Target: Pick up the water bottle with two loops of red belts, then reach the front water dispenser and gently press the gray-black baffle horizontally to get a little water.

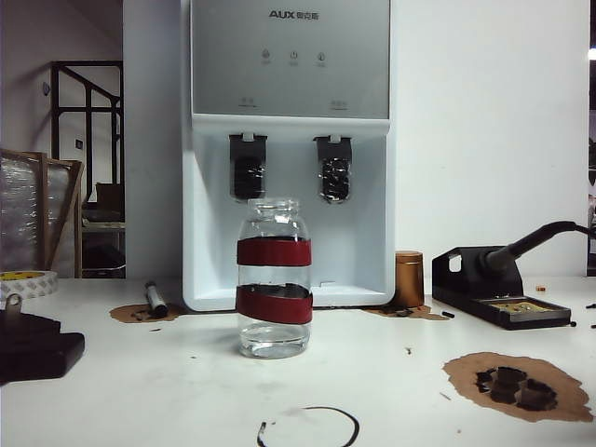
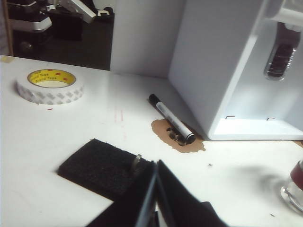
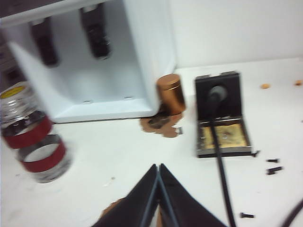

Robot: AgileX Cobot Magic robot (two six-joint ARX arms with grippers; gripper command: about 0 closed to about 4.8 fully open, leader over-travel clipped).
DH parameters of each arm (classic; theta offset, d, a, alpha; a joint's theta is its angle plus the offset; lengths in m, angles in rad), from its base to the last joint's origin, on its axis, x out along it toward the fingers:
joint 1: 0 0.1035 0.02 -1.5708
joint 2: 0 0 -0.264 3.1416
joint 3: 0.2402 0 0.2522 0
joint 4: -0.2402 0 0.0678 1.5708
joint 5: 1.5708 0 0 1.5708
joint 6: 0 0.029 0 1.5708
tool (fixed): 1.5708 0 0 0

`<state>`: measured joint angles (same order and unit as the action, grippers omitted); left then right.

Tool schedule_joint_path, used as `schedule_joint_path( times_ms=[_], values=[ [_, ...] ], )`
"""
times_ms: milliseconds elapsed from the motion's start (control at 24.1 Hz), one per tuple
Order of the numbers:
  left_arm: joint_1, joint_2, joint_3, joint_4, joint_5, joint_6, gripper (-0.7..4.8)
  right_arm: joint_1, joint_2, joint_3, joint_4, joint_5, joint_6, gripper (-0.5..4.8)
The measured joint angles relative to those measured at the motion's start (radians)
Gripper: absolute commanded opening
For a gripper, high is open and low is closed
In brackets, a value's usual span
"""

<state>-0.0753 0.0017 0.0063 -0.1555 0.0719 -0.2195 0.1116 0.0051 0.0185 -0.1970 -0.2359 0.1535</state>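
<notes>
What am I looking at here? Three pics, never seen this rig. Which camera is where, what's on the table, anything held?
It is a two-armed robot at a white table. One picture comes from a fixed camera facing the table; the other two come from cameras on each wrist. The left gripper and right gripper are the dark shut tips low in the wrist views, holding nothing. On the table: the water bottle standing before the water dispenser, a tape roll, a marker, a copper cylinder and a soldering iron stand.
</notes>
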Motion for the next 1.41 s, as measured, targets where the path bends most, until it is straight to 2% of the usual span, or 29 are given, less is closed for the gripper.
schedule_joint_path(
  times_ms=[166,374,665,914,1164,1413],
  values=[
    [0.0,0.0,0.0,0.0,-0.002,0.0,-0.04,0.0,-0.001,-0.001,0.004,0.053,-0.07,0.3],
    [0.0,0.0,0.0,-0.002,-0.001,0.007,0.24,0.0,-0.002,-0.009,0.029,0.052,-0.09,0.3],
    [0.0,0.0,0.024,-0.011,0.063,0.029,0.23,0.0,-0.002,-0.014,0.045,0.031,-0.078,0.3],
    [-0.002,0.0,0.183,0.048,0.074,0.026,0.23,0.0,-0.002,-0.014,0.047,0.03,-0.043,0.3],
    [-0.002,0.061,0.309,0.052,0.076,-0.002,0.24,0.0,-0.002,-0.015,0.052,0.013,-0.022,0.3],
    [-0.002,0.368,0.568,0.047,0.202,0.009,0.37,0.0,-0.002,-0.015,0.052,0.004,-0.01,0.3]
  ],
)
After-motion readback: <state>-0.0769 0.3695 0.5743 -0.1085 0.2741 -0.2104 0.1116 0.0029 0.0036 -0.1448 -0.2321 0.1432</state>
